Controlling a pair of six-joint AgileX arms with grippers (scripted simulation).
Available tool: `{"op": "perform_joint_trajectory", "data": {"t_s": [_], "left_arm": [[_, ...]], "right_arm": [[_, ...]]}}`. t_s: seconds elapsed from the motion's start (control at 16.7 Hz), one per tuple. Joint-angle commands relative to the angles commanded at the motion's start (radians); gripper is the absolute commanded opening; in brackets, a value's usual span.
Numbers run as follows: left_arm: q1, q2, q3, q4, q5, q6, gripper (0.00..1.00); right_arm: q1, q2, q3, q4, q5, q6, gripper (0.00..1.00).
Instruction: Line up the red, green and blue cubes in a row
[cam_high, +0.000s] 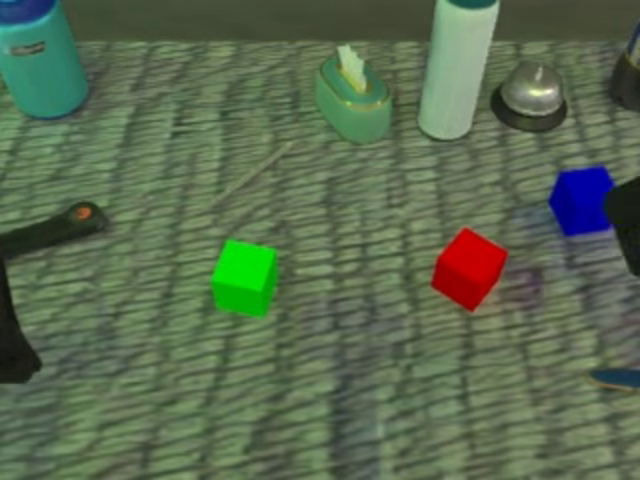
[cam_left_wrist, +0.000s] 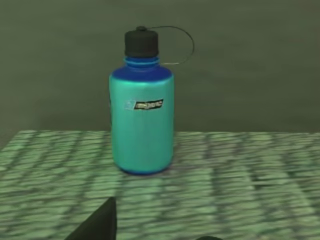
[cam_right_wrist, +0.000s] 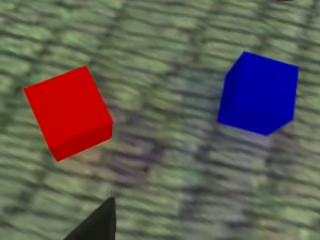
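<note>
The green cube (cam_high: 243, 277) sits left of centre in the top view, the red cube (cam_high: 468, 268) right of centre, and the blue cube (cam_high: 581, 200) at the right edge, slightly higher in the frame. All three rest on the table (cam_high: 350, 400), well apart from one another, with nothing lying between them.

Along the upper edge stand a teal bottle (cam_high: 38, 55) (upper left corner), a tissue box (cam_high: 352, 97), a white bottle (cam_high: 457, 68) and a bell (cam_high: 530, 95).

The left arm (cam_high: 25, 290) is at the left edge, clear of the cubes. The right arm (cam_high: 628, 225) shows at the right edge, just beside the blue cube. Neither gripper's grip state can be told.
</note>
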Motion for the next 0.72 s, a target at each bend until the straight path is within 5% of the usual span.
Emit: {"op": "perform_joint_trajectory", "data": {"t_s": [0.72], "left_arm": [[0.0,0.0,0.0,0.0,0.0,0.0,1.0]], "right_arm": [[0.201,0.947,0.776,-0.524,0.001,-0.185,1.0]]}}
